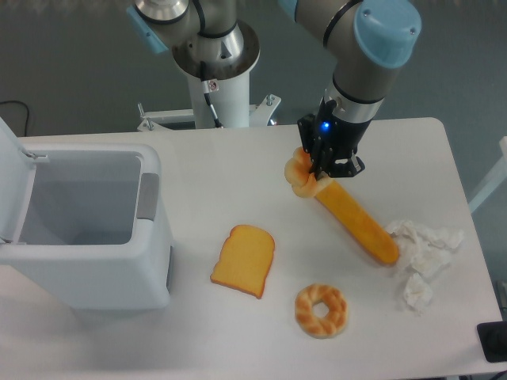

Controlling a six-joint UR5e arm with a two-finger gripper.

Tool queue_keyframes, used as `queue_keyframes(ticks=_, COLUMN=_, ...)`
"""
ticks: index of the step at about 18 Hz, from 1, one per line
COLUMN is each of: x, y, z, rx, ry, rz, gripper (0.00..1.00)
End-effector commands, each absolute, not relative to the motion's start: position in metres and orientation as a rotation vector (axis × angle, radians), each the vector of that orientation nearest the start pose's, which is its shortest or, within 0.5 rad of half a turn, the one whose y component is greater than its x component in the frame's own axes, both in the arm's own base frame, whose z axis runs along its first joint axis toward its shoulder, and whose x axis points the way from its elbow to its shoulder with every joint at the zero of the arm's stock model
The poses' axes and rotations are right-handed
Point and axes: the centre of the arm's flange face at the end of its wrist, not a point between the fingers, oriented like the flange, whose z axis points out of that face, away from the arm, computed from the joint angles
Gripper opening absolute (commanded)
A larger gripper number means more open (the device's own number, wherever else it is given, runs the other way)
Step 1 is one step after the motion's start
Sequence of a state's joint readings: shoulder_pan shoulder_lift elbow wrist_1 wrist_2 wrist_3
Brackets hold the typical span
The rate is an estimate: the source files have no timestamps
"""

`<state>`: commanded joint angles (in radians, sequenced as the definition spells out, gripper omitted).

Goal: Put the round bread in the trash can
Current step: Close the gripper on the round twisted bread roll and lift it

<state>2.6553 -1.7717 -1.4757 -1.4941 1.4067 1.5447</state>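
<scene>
Gripper [318, 170] pinching the round bread [300, 174], apparently well clear of the table beside the long loaf [358, 223]. Trash can [87, 229], lid open, lies well apart to the image left.

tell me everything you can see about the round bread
The round bread is a small knotted bun, pale golden-yellow with browner patches. It sits at the gripper, partly hidden by the fingers that appear shut on it, at the upper end of the long baguette, towards the table's far side.
</scene>
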Motion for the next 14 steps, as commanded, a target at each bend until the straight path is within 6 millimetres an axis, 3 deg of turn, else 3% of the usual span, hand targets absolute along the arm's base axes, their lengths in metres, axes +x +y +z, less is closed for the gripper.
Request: queue_keyframes(ticks=14, x=-0.4331, y=0.4065, z=0.4375, rx=-2.89, ry=0.596, rz=-0.125, gripper=0.0)
